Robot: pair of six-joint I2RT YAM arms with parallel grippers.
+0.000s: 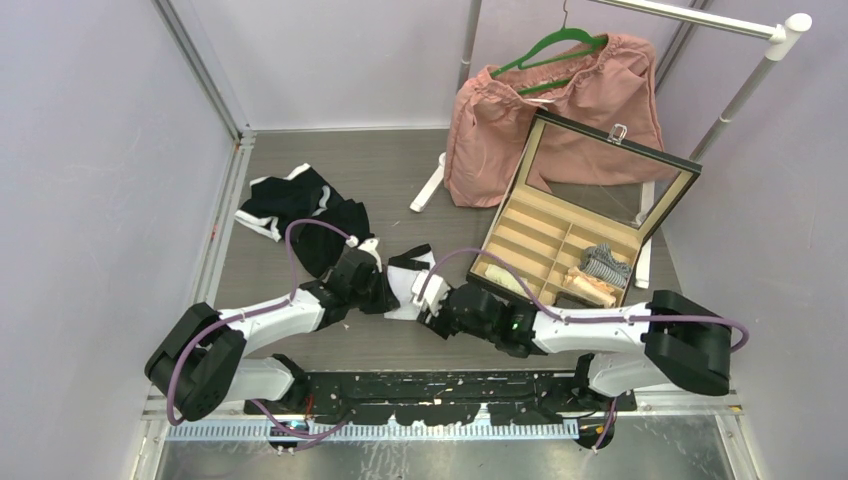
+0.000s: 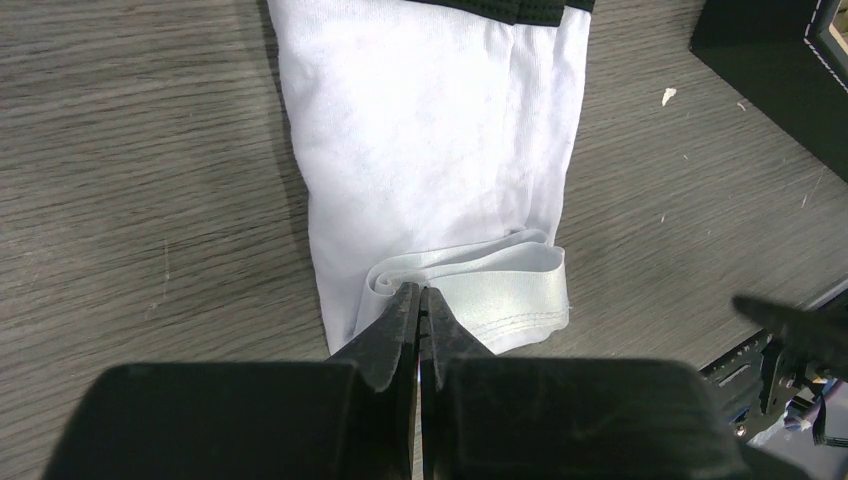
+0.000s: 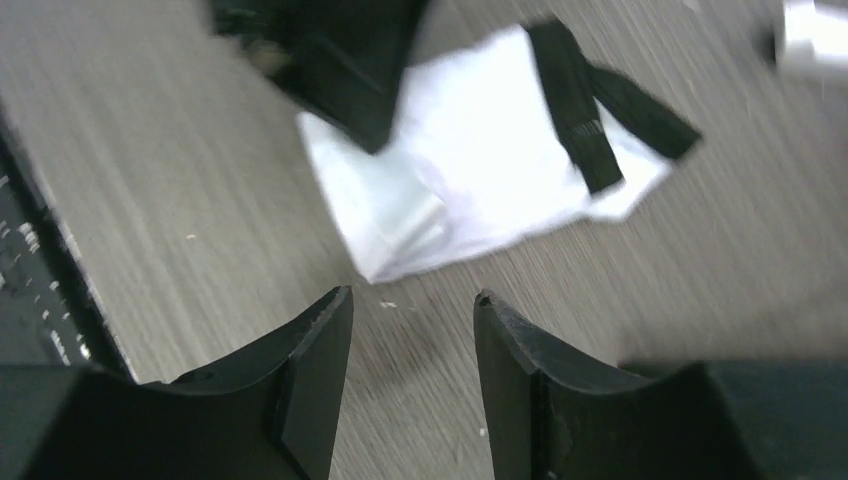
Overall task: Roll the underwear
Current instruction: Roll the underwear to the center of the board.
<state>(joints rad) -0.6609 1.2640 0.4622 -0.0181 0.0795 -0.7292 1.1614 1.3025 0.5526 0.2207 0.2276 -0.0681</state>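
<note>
White underwear point(image 2: 430, 130) lies flat on the table point(image 2: 130, 200) — near edge rolled, the left gripper point(image 2: 420, 296) closed tight, tips on that roll. The right gripper point(image 3: 410, 296) — fingers apart, empty — hangs just beside the cloth.

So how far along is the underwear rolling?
Barely begun: the white underwear has one turn rolled at its hem. The left end effector pinches that fold; the right end effector hangs open, off the cloth. Most of it lies flat, and the black underwear sits unrolled.
</note>
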